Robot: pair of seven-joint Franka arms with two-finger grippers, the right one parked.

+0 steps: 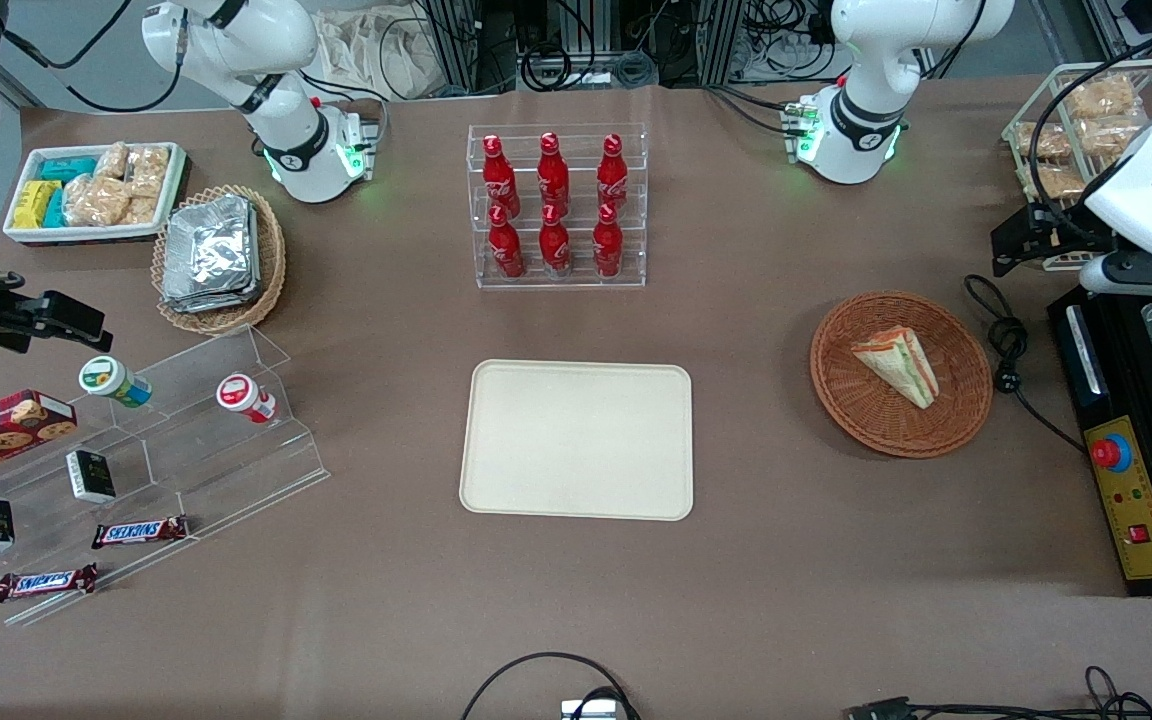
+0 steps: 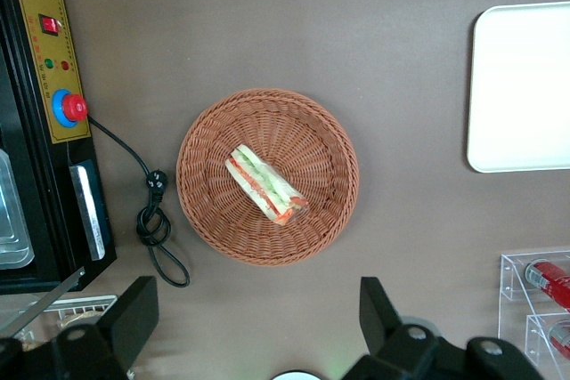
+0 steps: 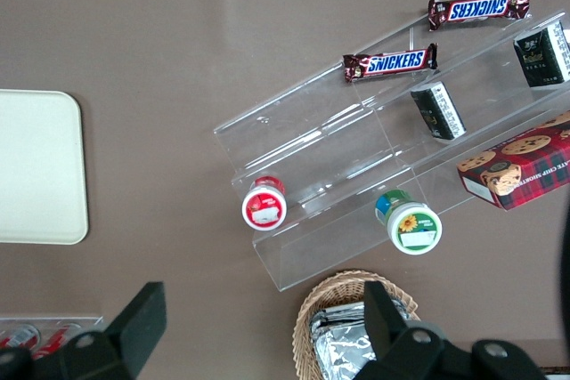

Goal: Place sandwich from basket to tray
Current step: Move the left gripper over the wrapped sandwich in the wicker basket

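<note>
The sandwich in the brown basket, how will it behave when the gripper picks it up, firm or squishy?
Probably squishy: the sandwich is pale bread over layered filling, so a hard squeeze could dent it. The layers might slide apart, since nothing visibly wraps them. It looks light, lying on its side in the basket. The open gripper hangs above, not touching it.

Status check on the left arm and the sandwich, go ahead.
Gripper open, high over the table beside the basket, holding nothing. Sandwich lying in the basket, untouched. Tray bare, nothing between it and the basket.
</note>
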